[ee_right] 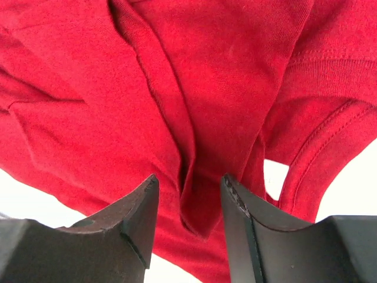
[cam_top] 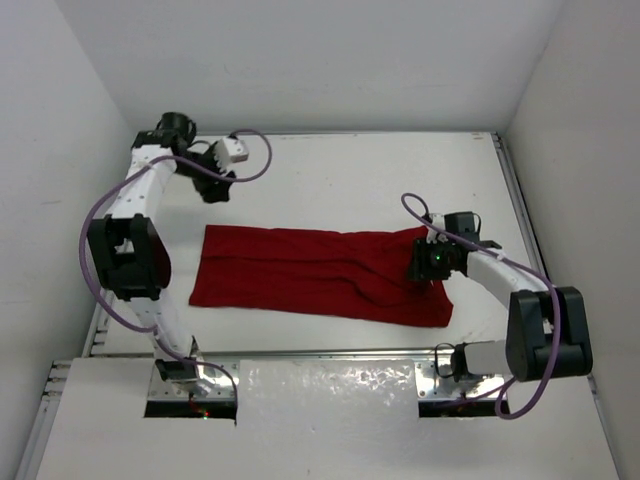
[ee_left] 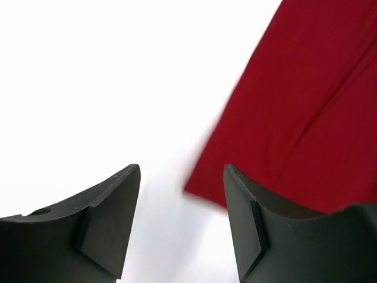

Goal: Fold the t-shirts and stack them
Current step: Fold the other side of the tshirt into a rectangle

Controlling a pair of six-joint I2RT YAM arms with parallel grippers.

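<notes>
The dark red t-shirt (cam_top: 320,272) lies folded into a long strip across the middle of the white table. My right gripper (cam_top: 425,265) is low over the shirt's right end, near the collar. In the right wrist view the gripper (ee_right: 189,177) is open, its jaws on either side of a raised fold of the shirt (ee_right: 194,118). My left gripper (cam_top: 215,185) is up at the far left, apart from the shirt. In the left wrist view the gripper (ee_left: 181,171) is open and empty over bare table, with the shirt's corner (ee_left: 294,106) ahead to the right.
White walls close the table in at the back and on both sides. A metal rail (cam_top: 520,210) runs along the right edge. The arm bases (cam_top: 190,375) stand at the near edge.
</notes>
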